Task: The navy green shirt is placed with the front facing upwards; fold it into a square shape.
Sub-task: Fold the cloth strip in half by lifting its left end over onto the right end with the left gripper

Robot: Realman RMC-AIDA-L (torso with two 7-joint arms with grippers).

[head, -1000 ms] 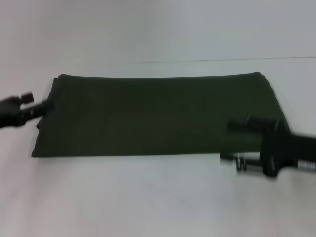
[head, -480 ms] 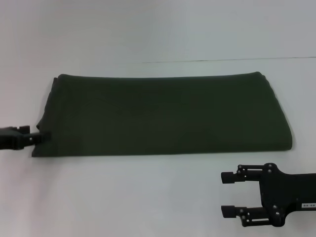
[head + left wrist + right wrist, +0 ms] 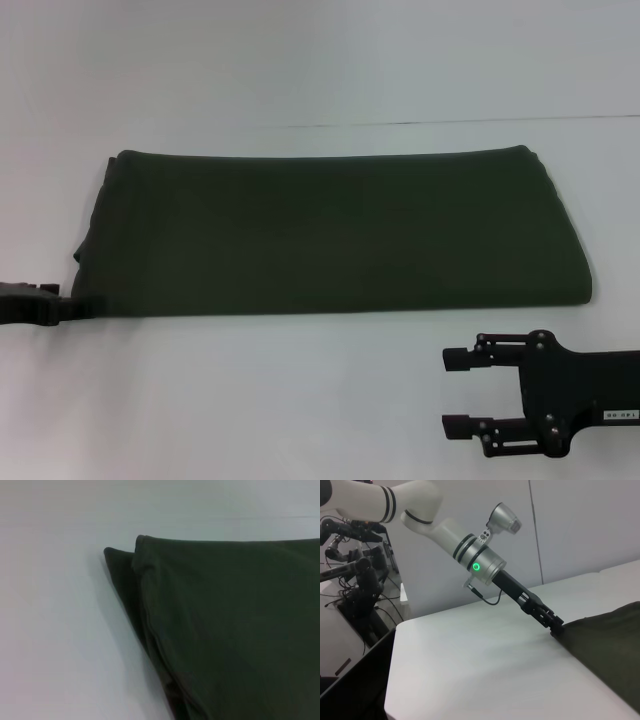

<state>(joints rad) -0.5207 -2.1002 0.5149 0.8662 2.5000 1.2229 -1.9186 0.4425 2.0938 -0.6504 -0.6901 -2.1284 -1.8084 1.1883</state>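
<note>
Step in hand: We judge that we are partway through the fold. The navy green shirt already lies as a long flat band, so a crosswise fold is what remains to make it square.

Left claw: Our left gripper is at the shirt's near left corner, its tip touching the cloth edge. In the right wrist view the left gripper meets the corner of the fabric. We cannot tell whether its fingers are closed on the cloth or only resting against it.

Right claw: Our right gripper hovers over the bare white table, with nothing between its two fingers, which stand wide apart. The shirt's near right corner lies beyond and a little outward of it, apart from it.

Next move: We think the right claw must reach forward to the near right corner and pinch every layer, while the left secures its own corner. Then one end of the band should be carried across onto the other.

Shirt's look: Dark olive cloth, plain side up, no lettering showing. Its top is smooth, and its far edge bows gently.

Shirt's layers: The left wrist view shows stacked layers at the corner, with a lower layer peeking out past the upper hem.
</note>
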